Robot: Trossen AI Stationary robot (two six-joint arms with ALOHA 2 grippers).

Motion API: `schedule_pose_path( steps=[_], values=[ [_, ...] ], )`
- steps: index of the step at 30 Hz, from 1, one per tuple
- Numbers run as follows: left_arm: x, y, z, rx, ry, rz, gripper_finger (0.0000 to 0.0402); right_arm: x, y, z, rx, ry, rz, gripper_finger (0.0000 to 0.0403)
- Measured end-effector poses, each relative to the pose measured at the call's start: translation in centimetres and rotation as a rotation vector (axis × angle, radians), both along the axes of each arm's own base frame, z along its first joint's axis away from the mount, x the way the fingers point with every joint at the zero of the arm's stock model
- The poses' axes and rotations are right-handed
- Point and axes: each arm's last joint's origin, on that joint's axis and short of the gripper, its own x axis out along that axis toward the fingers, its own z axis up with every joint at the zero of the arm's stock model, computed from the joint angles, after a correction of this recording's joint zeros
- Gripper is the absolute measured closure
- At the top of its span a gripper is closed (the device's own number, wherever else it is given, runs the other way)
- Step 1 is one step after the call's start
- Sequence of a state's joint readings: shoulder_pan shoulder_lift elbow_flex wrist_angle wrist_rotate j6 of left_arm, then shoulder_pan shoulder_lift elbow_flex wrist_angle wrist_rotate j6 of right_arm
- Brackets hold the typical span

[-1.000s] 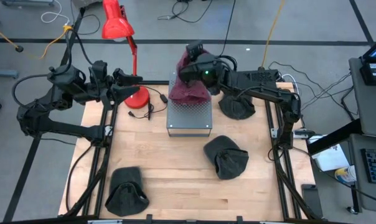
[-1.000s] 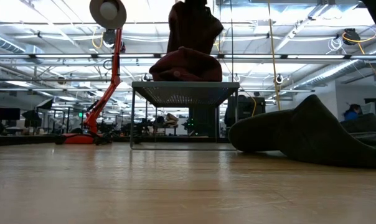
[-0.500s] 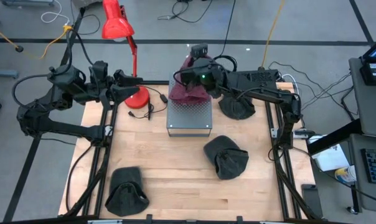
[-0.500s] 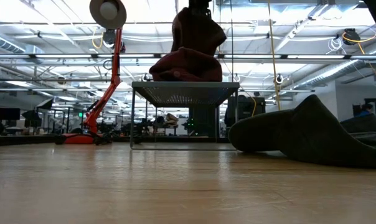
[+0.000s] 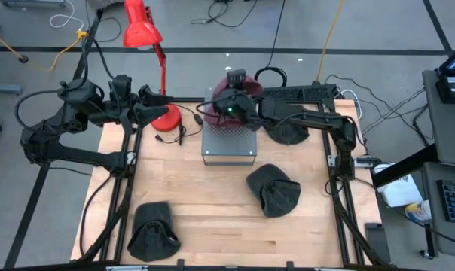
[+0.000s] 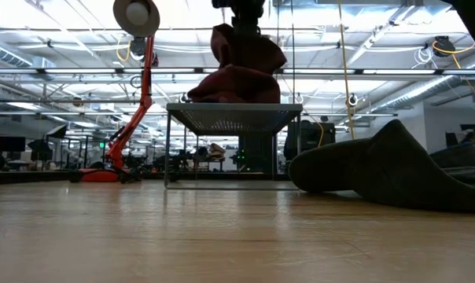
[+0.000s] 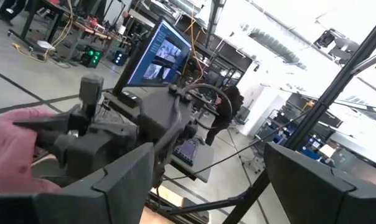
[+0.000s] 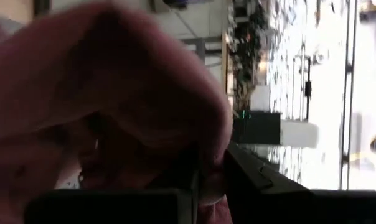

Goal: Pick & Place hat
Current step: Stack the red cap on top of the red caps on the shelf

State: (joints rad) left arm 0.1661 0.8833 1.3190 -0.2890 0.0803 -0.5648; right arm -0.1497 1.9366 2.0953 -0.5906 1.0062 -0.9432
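Right tool [image 5: 229, 105] is pinched narrow on the dark red hat [image 6: 239, 69], gripping its bunched top while the lower folds of the hat rest on the flat top of the metal stand [image 5: 229, 141]. Seen from table height, the hat rises in a peak toward the tool above it, and its base spreads over the mesh surface of the stand, toward that surface's far edge as the overhead camera shows it. From the right wrist camera the red cloth [image 8: 107, 93] fills most of the picture, pressed close against the tool's dark fingers [image 8: 250, 174].

Left tool [image 5: 148, 96] hangs with its fingers spread wide and holding nothing, over the far left corner of the table [image 5: 212, 203], near the base of the red lamp [image 5: 142, 30]. Its wrist camera looks across at the right arm and a patch of the red hat [image 7: 14, 149].

Three dark hats lie elsewhere: one [image 5: 286, 129] on the table just right of the stand, partly under the right arm; one [image 5: 273, 190] nearer the front, right of centre; and one [image 5: 153, 229] near the front left corner. In the low view a dark hat [image 6: 379, 169] fills the right side of the picture.
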Motion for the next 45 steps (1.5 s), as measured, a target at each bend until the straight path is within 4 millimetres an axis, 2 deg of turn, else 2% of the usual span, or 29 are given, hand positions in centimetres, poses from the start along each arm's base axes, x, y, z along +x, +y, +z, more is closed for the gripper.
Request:
schedule_pose_path(
  steps=[6,13,18,23,28,33,41,45],
  values=[
    [0.2,0.0,0.0,-0.003,0.003,-0.001,0.0091,-0.3,-1.0,1.1,-0.058,-0.133,-0.140,0.0365],
    [0.9,0.0,-0.3,-0.014,0.025,-0.057,0.0091,-0.1,-0.7,1.5,-0.079,-0.197,-0.176,0.0365],
    [1.8,0.0,-0.7,-0.013,0.050,-0.106,0.0091,0.0,0.4,1.3,-0.051,-0.233,-0.156,0.0365],
    [2.2,0.1,-0.8,-0.016,0.059,-0.104,0.0091,0.4,1.4,0.8,0.069,-0.288,-0.025,0.0365],
    [1.9,0.2,-0.7,-0.017,0.052,-0.071,0.0091,0.5,0.6,0.9,0.145,-0.451,-0.044,0.0365],
    [1.3,0.2,-0.5,-0.018,0.034,-0.044,0.0091,0.3,-0.8,1.2,0.230,-0.724,-0.140,0.0365],
    [0.6,0.0,-0.2,-0.014,0.013,-0.039,0.0091,0.2,-1.4,1.8,0.327,-1.176,-0.269,0.0365],
    [0.5,0.0,-0.2,-0.015,0.012,-0.050,0.0091,0.1,-1.8,1.8,0.337,-1.296,-0.316,0.0365]
  ],
)
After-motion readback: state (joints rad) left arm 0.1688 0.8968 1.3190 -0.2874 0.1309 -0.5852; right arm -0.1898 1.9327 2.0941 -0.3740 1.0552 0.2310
